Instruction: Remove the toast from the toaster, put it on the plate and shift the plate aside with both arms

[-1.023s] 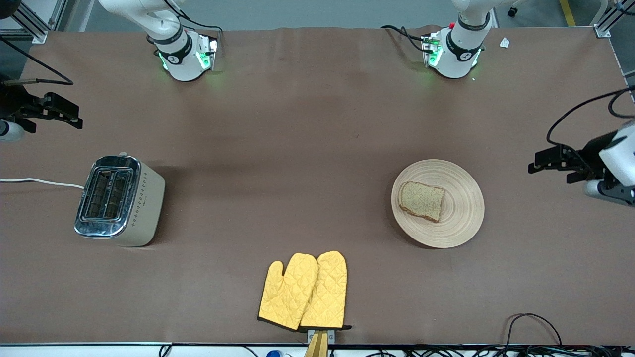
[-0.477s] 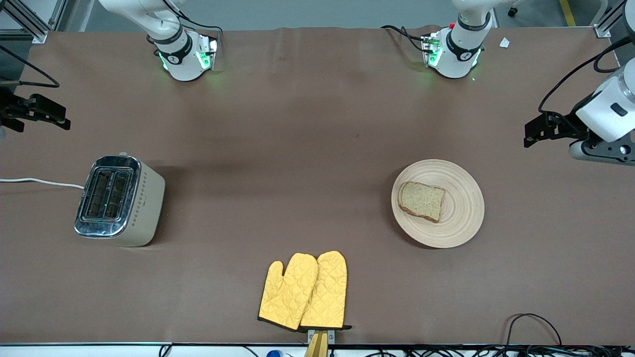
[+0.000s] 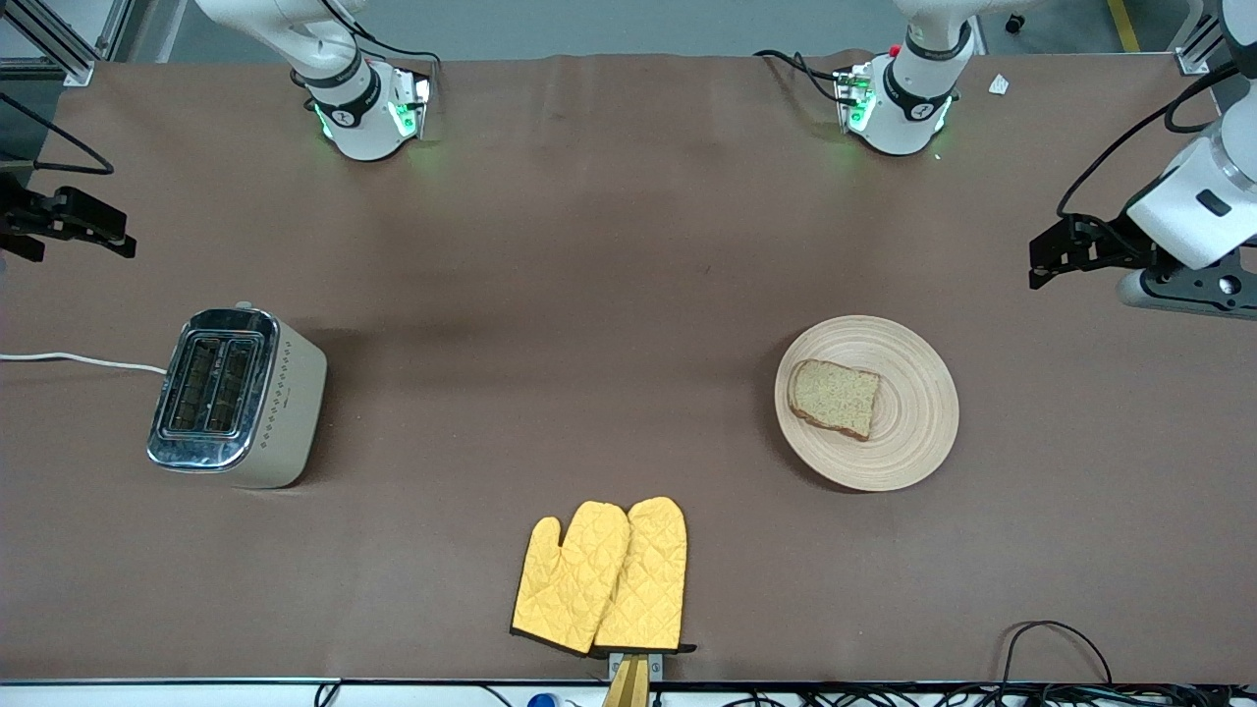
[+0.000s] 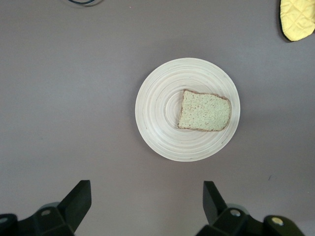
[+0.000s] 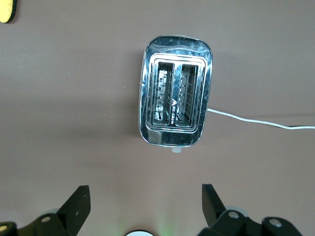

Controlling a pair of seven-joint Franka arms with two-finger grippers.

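At right of frame, toast (image 3: 834, 398) lies on the plate (image 3: 913, 432), apparently delivered; left gripper (image 3: 1043, 263) and right gripper (image 3: 116, 241) hover wide open, empty, at the frame's edges.

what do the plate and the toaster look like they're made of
The plate looks like pale, matte wood, judging by its light tan surface with concentric ring grooves. The toaster has a mirror-shiny top, probably chromed metal; its cream sides look matte, plastic or painted metal.

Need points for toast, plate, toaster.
toast (image 3: 835, 398): front view, middle of the slice's crumb.
plate (image 3: 923, 407): front view, bare grooved wood beside the toast.
toaster (image 5: 176, 96): right wrist view, chrome strip between the two slots.
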